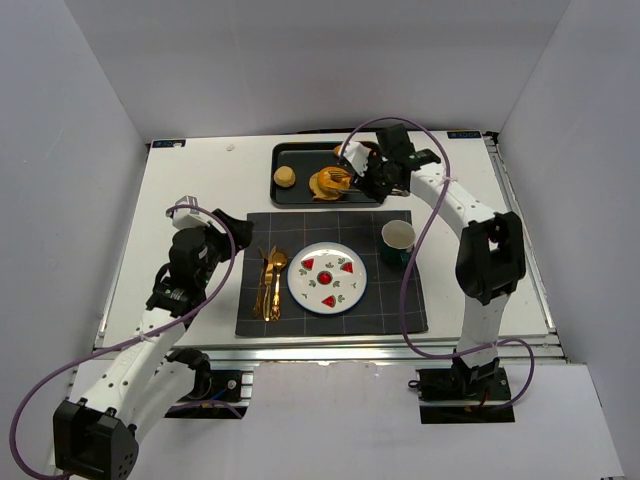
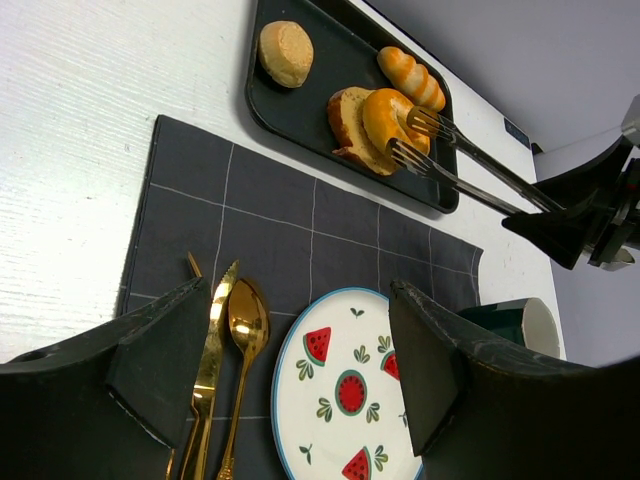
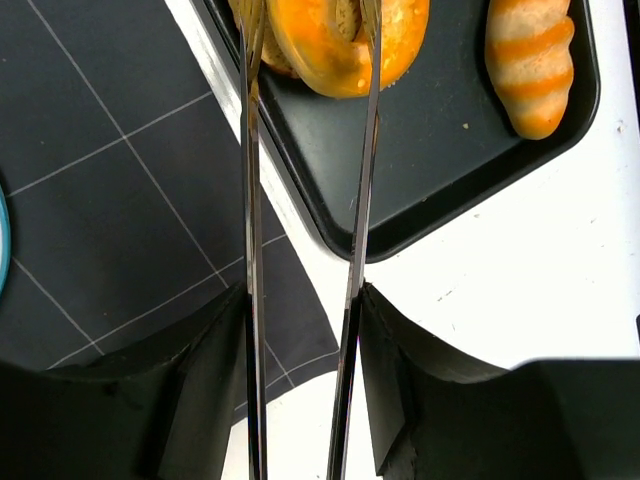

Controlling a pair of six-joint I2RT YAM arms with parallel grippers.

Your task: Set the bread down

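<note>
White counter [image 1: 200,190] boxed by grey walls [image 1: 300,60] on 3 sides, top view. Both arms are bolted at the 6 o'clock edge.

L arm bends up over the counter at 9 o'clock of the mat. Its tool [image 2: 300,295] is spread wide, nothing betw the pads, hanging above the mat's 9 o'clock side.

R arm reaches to 12 o'clock, over the tray. Its tool [image 3: 300,300] is pressed onto the tongs [image 3: 358,200], one pad on each tong arm from outside.

Dark grid placemat [image 1: 395,300] sits mid-counter. Black tray [image 1: 302,160] is at 12 o'clock of the mat, just beside its far edge; can't tell if they touch.

White plate [image 1: 327,278] w/ watermelon print is centred on the mat, blue rim. Green mug [image 1: 398,240] at approx 2 o'clock of the plate, upright, on the mat.

Gold cutlery [image 1: 271,283] (fork, knife, spoon) lies side by side at 9 o'clock of the plate.

Breads, all in the tray:
- Ring bread [image 3: 340,50], orange-glazed, mid-tray. Tong tips sit on either side of one part of its band, not yet closed on it. It leans on a cut slice [image 2: 345,125]; can't tell if it's lifted off the tray floor.
- Striped roll [image 3: 530,70] at 1 o'clock of the ring in L wrist view, close, not touching.
- Round bun [image 2: 285,52] at the tray's 9 o'clock end, well apart from the ring.
</note>
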